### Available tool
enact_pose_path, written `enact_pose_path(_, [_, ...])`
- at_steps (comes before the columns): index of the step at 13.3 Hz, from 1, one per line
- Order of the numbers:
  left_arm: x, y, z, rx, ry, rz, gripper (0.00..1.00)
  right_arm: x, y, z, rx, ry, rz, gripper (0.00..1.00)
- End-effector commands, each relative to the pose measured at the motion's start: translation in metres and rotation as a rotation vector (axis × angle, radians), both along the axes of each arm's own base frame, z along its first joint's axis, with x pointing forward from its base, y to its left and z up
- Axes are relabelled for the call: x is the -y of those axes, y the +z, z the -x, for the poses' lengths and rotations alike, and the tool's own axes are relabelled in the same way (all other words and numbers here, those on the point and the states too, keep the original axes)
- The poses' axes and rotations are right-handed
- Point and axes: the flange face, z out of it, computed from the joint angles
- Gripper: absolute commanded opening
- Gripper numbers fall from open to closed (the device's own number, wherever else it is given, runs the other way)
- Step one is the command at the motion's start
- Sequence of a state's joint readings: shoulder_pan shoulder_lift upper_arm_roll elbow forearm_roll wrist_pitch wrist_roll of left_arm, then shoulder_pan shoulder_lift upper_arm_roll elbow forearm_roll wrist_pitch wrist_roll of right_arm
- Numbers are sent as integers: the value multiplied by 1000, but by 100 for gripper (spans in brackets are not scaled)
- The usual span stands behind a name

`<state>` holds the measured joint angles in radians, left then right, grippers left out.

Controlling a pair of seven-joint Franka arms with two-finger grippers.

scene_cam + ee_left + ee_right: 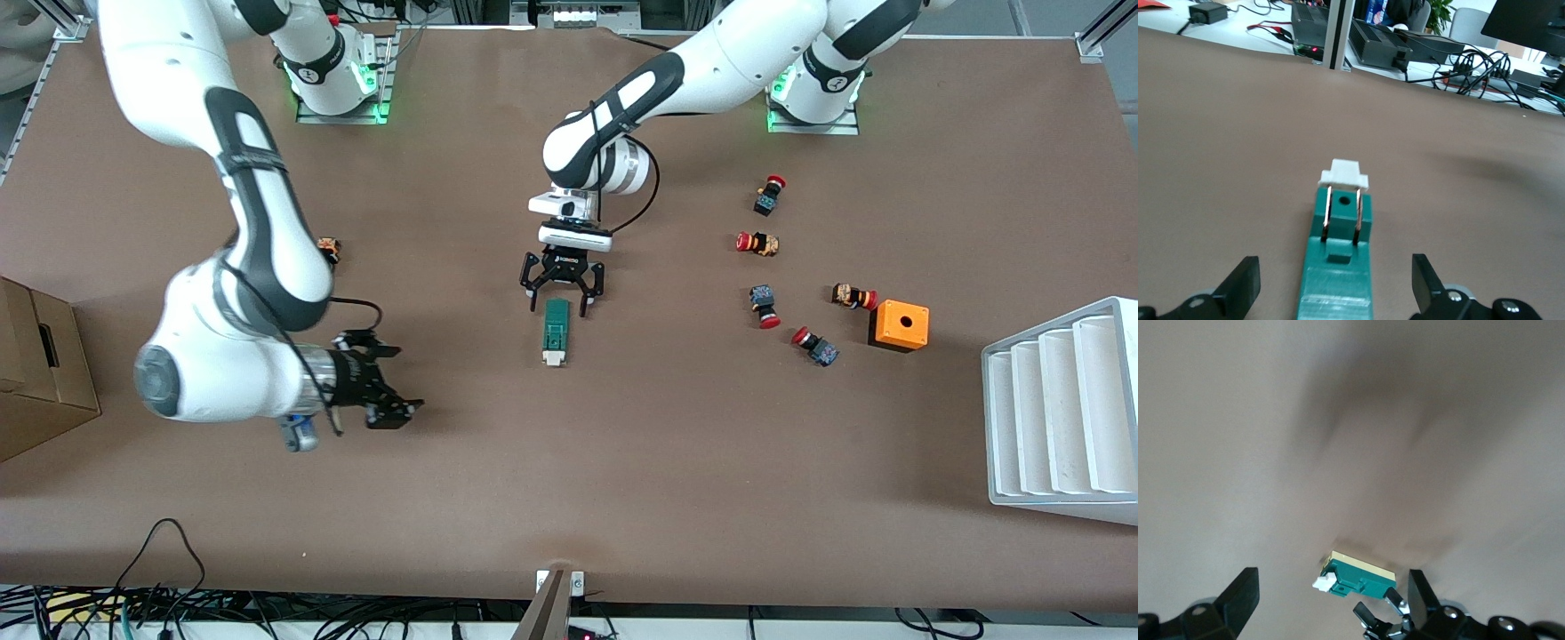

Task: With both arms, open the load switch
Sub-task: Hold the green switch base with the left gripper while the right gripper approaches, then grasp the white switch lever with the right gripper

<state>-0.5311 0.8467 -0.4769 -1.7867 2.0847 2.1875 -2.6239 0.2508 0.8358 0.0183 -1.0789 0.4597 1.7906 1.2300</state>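
The load switch (556, 332) is a slim dark-green block lying flat at the table's middle, its white tab (554, 359) at the end nearer the front camera. My left gripper (560, 304) hangs open over the switch's other end, one finger on each side and neither touching it. In the left wrist view the switch (1338, 273) lies between the fingers (1239, 285), with the white tab (1345, 173) pointing away. My right gripper (404, 380) is open and holds nothing, high over bare table toward the right arm's end. The right wrist view shows the switch (1358, 577) beside its fingers (1238, 600).
Several red-capped push buttons (758, 243) and an orange box with a hole (899, 325) lie toward the left arm's end, with a white ribbed rack (1058, 413) at that edge. A cardboard box (40, 373) stands at the right arm's end. One small button (330, 249) lies by the right arm.
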Motion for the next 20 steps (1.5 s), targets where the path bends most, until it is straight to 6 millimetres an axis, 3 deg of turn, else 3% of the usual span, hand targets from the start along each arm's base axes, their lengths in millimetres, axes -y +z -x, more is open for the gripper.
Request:
enact_pose_path(1, [8,-18,4,66,2,8,100,-36,-19,-1,-17,-78,8,97])
enact_pose_path(6, [13,-33,17,106,-1,-33,100,-104,-58,13,-53,-201,43,96])
enact_pose_path(9, [15,-40,25,137,-42,-105,100,-147,-74,29,-66,-242,64,89])
enact_pose_path(12, [13,-50,31,147,-50,-146,100,-173,-92,43,-77,-259,80,83])
enact_pose_path(13, [13,-49,31,147,-51,-150,92,-179,-90,44,-71,-256,78,78])
enact_pose_path(14, [13,-50,31,145,-48,-150,74,-183,-91,46,-74,-254,80,74])
enact_pose_path(16, [13,-50,31,142,-43,-150,48,-187,-92,49,-81,-270,83,67])
enact_pose_path(20, [13,-49,30,140,-38,-144,20,-197,-98,54,-76,-274,87,62])
